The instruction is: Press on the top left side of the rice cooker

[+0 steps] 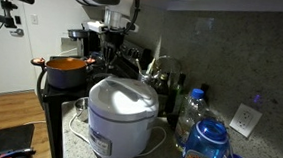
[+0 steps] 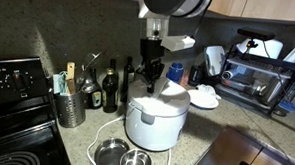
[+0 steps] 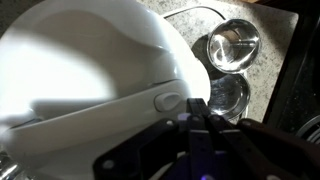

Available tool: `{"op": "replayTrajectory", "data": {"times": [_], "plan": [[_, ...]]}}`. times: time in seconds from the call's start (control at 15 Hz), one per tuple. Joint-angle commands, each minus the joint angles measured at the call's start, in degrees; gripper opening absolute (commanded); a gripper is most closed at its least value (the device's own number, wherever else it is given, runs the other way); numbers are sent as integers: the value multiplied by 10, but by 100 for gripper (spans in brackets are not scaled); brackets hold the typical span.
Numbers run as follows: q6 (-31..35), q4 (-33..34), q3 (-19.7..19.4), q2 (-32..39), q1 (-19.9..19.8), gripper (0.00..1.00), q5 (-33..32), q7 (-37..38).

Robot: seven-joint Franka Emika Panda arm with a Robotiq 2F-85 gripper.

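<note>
Gripper (image 2: 150, 74): held at the top edge of the rice cooker (image 2: 155, 117); open or closed cannot be told.
Room: bare counter (image 2: 205, 127) is seen right of centre.
Count: one rice cooker, two metal bowls (image 3: 232, 45).

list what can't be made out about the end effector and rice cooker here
- End effector: open or shut is unclear. It is a dark blur in the wrist view and too small in both exterior views.
- Contact with the rice cooker lid: hidden by the end effector itself.
- Control panel markings: too small and dim in an exterior view.
</note>
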Motion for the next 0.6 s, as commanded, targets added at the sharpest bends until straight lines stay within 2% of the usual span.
{"op": "replayTrajectory", "data": {"times": [0.0,0.4,0.47,0.53], "plan": [[-23,23,7,-2,2,0,1,7],[-27,40,10,-4,5,0,3,9],[-32,43,10,-3,5,8,6,7],[-41,47,8,0,3,27,19,5]]}}
